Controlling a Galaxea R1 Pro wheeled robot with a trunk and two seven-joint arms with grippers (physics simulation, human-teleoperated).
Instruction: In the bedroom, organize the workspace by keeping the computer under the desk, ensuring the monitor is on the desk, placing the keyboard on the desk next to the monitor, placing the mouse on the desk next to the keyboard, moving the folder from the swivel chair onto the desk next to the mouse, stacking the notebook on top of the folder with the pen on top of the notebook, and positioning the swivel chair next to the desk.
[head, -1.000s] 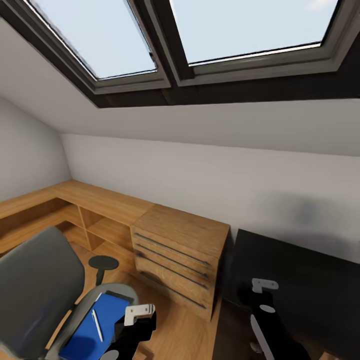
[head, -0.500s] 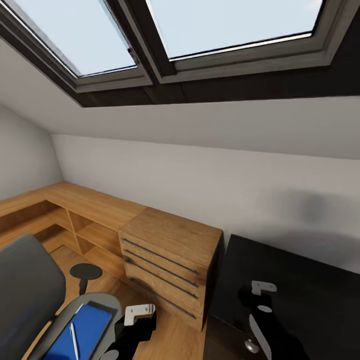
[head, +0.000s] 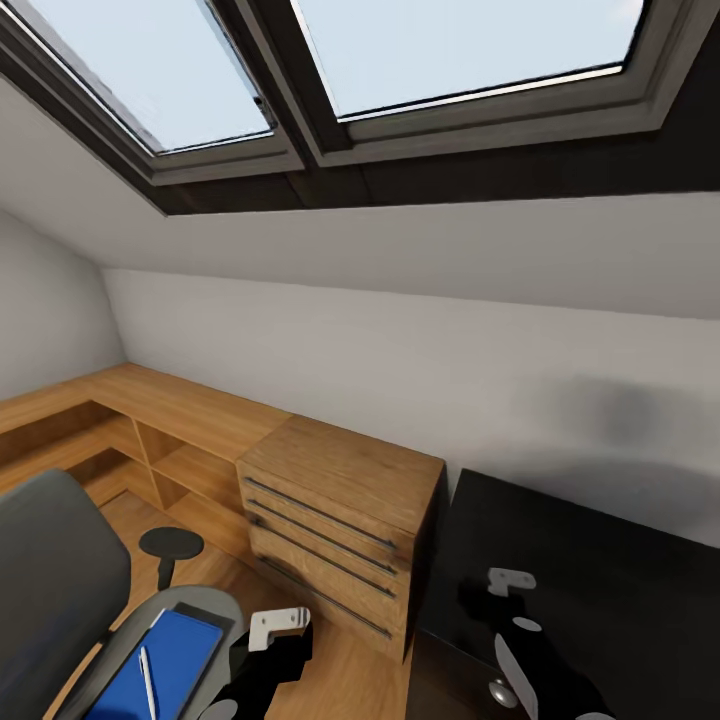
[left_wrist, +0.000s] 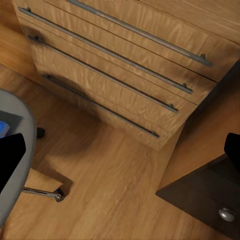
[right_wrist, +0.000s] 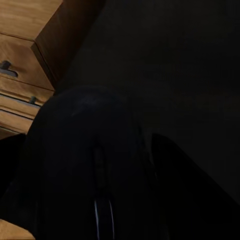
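Mouse (right_wrist: 92, 165), small, black and round-backed, sits between the two dark fingers of the right gripper (head: 482, 603), which is clamped on its sides. It is held in the air above the near-left corner of the black-topped desk (head: 600, 580), not resting on it. In the right wrist view its long axis runs along the fingers. The scroll-wheel end is close to the camera and the humped back points out over the desk top. The head view gives only a dark lump under the gripper's pale bracket, so the mouse's heading cannot be read there.

The left gripper (head: 268, 655) hangs over the wood plank floor (left_wrist: 125, 175) with its black fingers (left_wrist: 11, 155) spread wide and nothing between them. Its wrist view looks onto the front of the light-wood drawer chest (head: 340, 500) with long metal bar handles. The same view shows a round silver knob (left_wrist: 226, 214) on a black desk drawer.

The bright blue flat folder (head: 165, 665) lies on the grey seat of the swivel chair (head: 45, 580), its long axis running away from the robot toward the chest. The thin white pen (head: 147, 682) lies on it, roughly along the same line. In the left wrist view only a blue sliver, the seat's rim and two castors appear. The chair stands to the left of the chest, apart from the desk.
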